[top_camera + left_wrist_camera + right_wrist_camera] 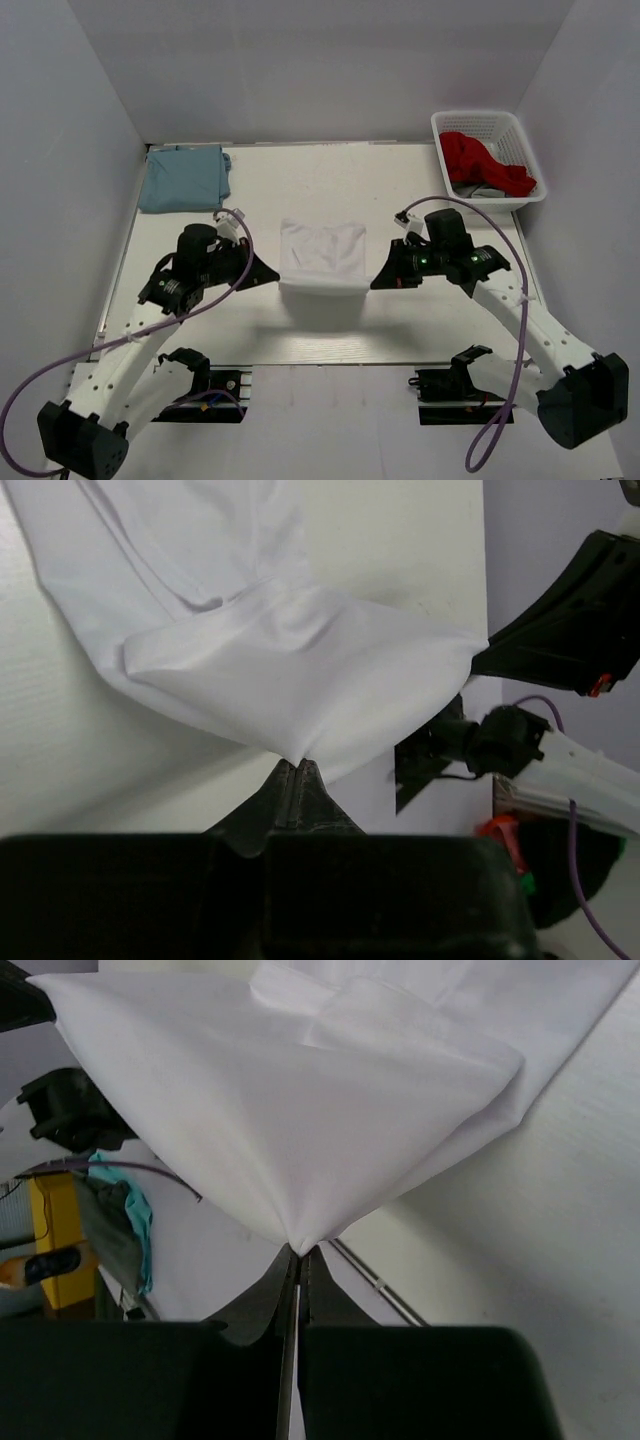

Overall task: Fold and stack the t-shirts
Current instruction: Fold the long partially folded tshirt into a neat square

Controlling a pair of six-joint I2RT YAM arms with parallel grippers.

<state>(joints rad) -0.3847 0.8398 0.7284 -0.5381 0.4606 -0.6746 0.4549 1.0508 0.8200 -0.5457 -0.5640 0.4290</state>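
Observation:
The white t-shirt (322,256) is partly folded in the middle of the table, its near edge lifted and stretched between both grippers. My left gripper (274,276) is shut on its near left corner, seen in the left wrist view (297,762) with the white cloth (300,670) fanning out from the closed tips. My right gripper (377,281) is shut on the near right corner, seen in the right wrist view (298,1250) under the white cloth (290,1110). The light blue t-shirt (183,177) lies folded at the far left of the table.
A white basket (519,133) at the far right holds a red garment (482,163). The table's near edge (330,362) runs just behind the arm bases. Grey walls stand close on the left, right and back.

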